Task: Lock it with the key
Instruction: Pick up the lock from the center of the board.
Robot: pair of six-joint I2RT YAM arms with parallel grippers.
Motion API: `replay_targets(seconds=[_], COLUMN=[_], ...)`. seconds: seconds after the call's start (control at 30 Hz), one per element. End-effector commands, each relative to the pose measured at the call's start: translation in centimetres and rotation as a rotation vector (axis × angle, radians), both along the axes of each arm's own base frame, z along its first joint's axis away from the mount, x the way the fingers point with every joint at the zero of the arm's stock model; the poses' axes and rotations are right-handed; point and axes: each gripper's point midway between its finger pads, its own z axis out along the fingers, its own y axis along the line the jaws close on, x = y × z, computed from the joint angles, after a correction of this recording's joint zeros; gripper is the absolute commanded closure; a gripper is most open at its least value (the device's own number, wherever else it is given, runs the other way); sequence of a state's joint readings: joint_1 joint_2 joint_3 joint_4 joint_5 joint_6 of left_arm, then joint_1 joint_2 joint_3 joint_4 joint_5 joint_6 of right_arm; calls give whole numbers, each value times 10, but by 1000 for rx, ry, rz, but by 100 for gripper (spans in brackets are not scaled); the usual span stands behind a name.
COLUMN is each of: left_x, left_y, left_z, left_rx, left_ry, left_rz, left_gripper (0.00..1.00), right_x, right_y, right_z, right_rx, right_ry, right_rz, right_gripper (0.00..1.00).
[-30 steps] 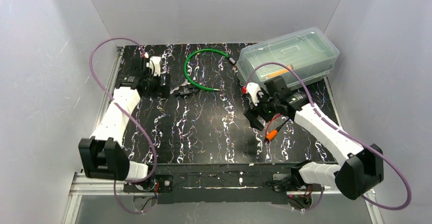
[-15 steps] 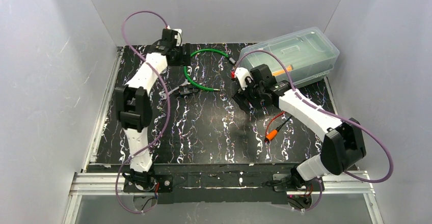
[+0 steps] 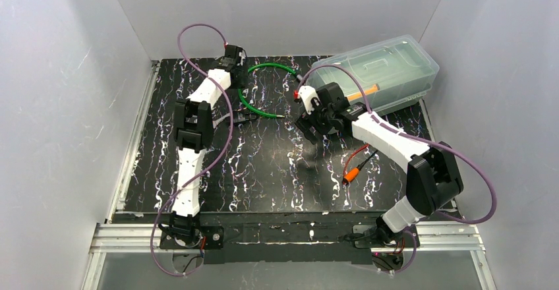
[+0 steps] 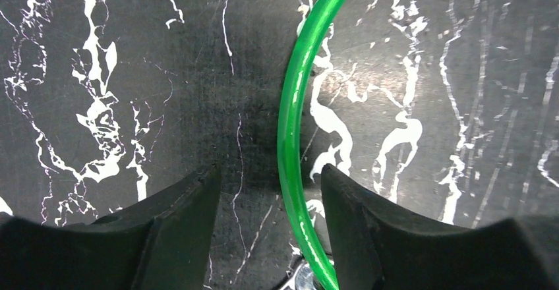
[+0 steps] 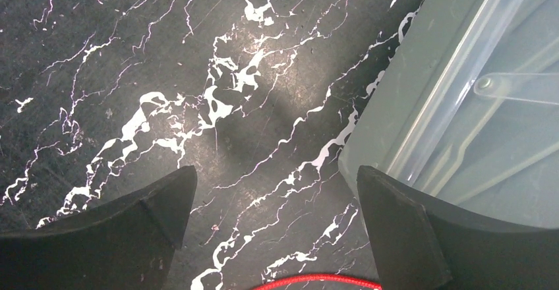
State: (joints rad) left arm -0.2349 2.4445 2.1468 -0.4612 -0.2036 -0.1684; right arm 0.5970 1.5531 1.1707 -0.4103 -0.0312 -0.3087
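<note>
Our left gripper hangs with jaws apart astride the green cable lock, the cable hugging 1 finger. Our right gripper, also spread and empty, hovers beside the clear plastic box. What looks like the key lies apart from both. An off-centre pinch could drag the loop into it.

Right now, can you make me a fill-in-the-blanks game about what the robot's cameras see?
1. The cable seen between the left tool's fingers is colored ____.
2. The right tool is open and holds ____.
3. The clear box sits on the robot's ____ side of the table.

Missing words: green; nothing; right.
</note>
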Motion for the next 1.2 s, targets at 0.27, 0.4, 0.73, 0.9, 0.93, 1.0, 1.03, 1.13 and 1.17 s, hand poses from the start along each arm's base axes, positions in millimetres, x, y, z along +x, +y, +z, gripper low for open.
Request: replay_targets(seconds=[0.27,0.4,0.73,0.9,0.93,1.0,1.03,1.13,1.17], left_x=[-21,-44,-111,-147,-154,-170,-175,-171,-165], left_y=[3,0,28,49,54,64,68,72,71], left_z=[-19,-31,-47,-42,-42,-40,-38,-18,-6], left_rx=[13,-6,110,177,196,212,205,128,99], left_ry=[148,243,407,433,438,449,447,408,381], left_rz=[38,24,-7,-23,-26,-29,-24,-1,-2], left_gripper=[61,77,100,100,100,100,100,100,100], right_x=[30,30,23,18,17,15,15,15,15], right_y=[15,14,8,5,4,4,4,5,6], right_z=[28,30,39,40,41,43,44,48,50], right_rx=[62,62,65,65,66,69,72,80,84], right_ry=[-80,-80,-90,-87,-86,-86,-87,-93,-96], right_rz=[-37,-40,-48,-46,-45,-42,-40,-36,-33], right_gripper=[0,0,0,0,0,0,0,0,0])
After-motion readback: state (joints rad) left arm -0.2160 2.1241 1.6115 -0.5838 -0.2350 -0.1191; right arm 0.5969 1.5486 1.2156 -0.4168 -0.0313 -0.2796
